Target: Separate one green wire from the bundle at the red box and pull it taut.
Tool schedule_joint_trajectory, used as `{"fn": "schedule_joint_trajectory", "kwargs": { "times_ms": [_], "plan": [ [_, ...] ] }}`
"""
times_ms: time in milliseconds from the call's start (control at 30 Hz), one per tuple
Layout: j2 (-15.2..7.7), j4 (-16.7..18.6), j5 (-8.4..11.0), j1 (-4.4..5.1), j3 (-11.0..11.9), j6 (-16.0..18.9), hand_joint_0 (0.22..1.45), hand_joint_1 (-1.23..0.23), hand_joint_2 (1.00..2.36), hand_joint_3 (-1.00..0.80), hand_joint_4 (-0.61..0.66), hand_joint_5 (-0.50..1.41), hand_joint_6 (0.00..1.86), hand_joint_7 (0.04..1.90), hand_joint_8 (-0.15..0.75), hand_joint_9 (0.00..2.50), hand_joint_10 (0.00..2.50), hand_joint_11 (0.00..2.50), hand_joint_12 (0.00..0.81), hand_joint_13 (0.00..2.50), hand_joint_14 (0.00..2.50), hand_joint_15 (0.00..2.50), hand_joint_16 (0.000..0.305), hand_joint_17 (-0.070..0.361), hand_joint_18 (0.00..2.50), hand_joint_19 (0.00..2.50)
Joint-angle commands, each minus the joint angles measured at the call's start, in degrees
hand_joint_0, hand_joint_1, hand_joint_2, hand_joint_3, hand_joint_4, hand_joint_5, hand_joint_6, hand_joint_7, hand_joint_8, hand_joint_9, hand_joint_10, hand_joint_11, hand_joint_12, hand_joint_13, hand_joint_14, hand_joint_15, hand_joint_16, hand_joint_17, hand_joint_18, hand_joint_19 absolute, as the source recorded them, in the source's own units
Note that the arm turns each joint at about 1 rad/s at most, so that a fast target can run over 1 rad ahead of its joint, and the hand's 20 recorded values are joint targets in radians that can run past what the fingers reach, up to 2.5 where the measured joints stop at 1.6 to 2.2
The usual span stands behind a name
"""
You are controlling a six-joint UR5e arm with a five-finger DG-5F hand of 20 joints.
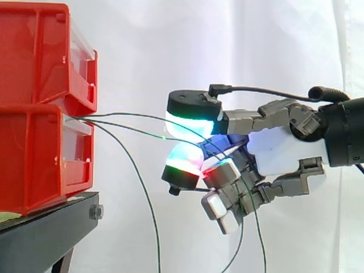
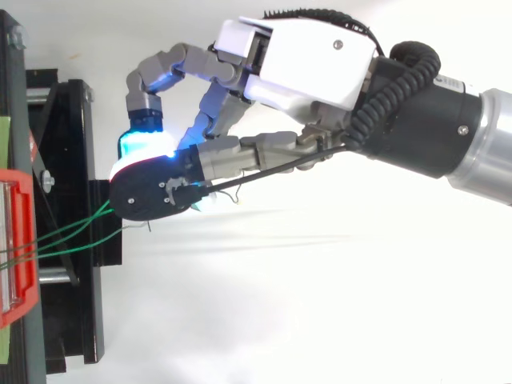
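Observation:
Two red bins are stacked at the left, the upper bin [image 1: 34, 57] on the lower bin [image 1: 34, 162]. Thin green wires come out of the gap between them. One green wire [image 1: 131, 129] runs nearly straight to the right into the narrow gap between two glowing fingertip pads: a cyan-white one [image 1: 193, 116] above and a red-green one [image 1: 183, 165] below. My hand [image 1: 284, 151] has its fingers curled and pinches that wire. A second wire [image 1: 142, 116] arcs above it into the hand. A third [image 1: 138, 182] droops down. In the top view the wires [image 2: 80, 222] run from the bin's front [image 2: 24, 240] under my hand [image 2: 304, 60].
The bins stand on a black stand [image 1: 51, 227], whose frame [image 2: 72, 160] lies just left of my fingertips in the top view. Slack wire ends [image 1: 261, 244] hang below the hand. A white curtain is behind everything.

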Motion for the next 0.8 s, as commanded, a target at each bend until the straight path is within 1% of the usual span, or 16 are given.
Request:
{"fn": "schedule_joint_trajectory", "kwargs": {
  "times_ms": [0,267,367,433,467,500,533,567,667,700,733,767],
  "plan": [
    [0.00,0.08,0.00,0.01,-0.03,0.00,0.61,-0.69,1.02,-0.32,0.16,-0.17,0.86,1.26,0.302,1.30,0.03,1.08,0.352,1.08,0.02,0.67,0.050,0.114,0.91,0.71],
    [0.00,0.08,0.00,0.09,-0.03,0.00,0.60,-0.74,1.02,-0.18,0.10,-0.17,0.88,1.26,0.309,1.31,0.03,1.08,0.352,1.07,0.02,0.66,0.050,0.113,0.91,0.70],
    [0.00,0.08,0.09,0.09,-0.03,0.00,0.60,-0.74,1.02,-0.18,0.10,-0.16,0.88,1.26,0.305,1.30,0.03,1.07,0.351,1.05,0.02,0.65,0.050,0.111,0.90,0.70],
    [0.00,0.08,0.09,0.09,-0.03,0.00,0.59,-0.70,1.02,-0.29,0.17,-0.17,0.86,1.25,0.302,1.29,0.03,1.05,0.351,1.05,0.02,0.64,0.050,0.112,0.89,0.70],
    [0.00,0.08,0.09,0.09,-0.03,0.00,0.57,-0.62,1.01,-0.41,0.19,-0.16,0.86,1.22,0.297,1.28,0.03,1.03,0.352,1.04,0.02,0.64,0.050,0.112,0.88,0.70],
    [0.00,-0.01,0.09,0.09,-0.03,0.00,0.57,-0.61,1.00,-0.45,0.19,-0.16,0.86,1.23,0.298,1.28,0.03,1.02,0.355,1.04,0.02,0.63,0.050,0.113,0.88,0.70],
    [0.00,0.08,0.09,0.09,-0.03,0.00,0.54,-0.56,1.00,-0.50,0.20,-0.16,0.85,1.21,0.307,1.27,0.03,1.01,0.364,1.04,0.02,0.63,0.051,0.116,0.89,0.70],
    [0.00,0.08,0.09,0.09,-0.03,0.00,0.54,-0.55,1.00,-0.50,0.20,-0.16,0.84,1.23,0.308,1.27,0.03,1.00,0.363,1.04,0.02,0.63,0.052,0.117,0.90,0.70],
    [0.00,-0.01,0.00,0.18,-0.03,0.00,0.52,-0.57,1.00,-0.50,0.21,-0.16,0.84,1.22,0.315,1.26,0.03,0.99,0.372,1.04,0.02,0.62,0.054,0.121,0.90,0.69],
    [0.00,-0.01,0.00,0.09,-0.03,0.00,0.51,-0.62,1.00,-0.50,0.21,-0.17,0.84,1.21,0.315,1.24,0.03,0.99,0.372,1.04,0.02,0.61,0.054,0.122,0.91,0.69],
    [0.00,-0.01,0.09,0.18,-0.03,0.00,0.51,-0.63,1.00,-0.50,0.21,-0.17,0.84,1.21,0.315,1.24,0.03,0.99,0.371,1.04,0.02,0.62,0.054,0.122,0.90,0.69],
    [0.00,-0.01,0.09,0.18,-0.03,0.00,0.53,-0.69,1.00,-0.50,0.21,-0.17,0.84,1.22,0.308,1.23,0.03,0.99,0.367,1.03,0.02,0.62,0.053,0.120,0.89,0.69]
  ]
}}
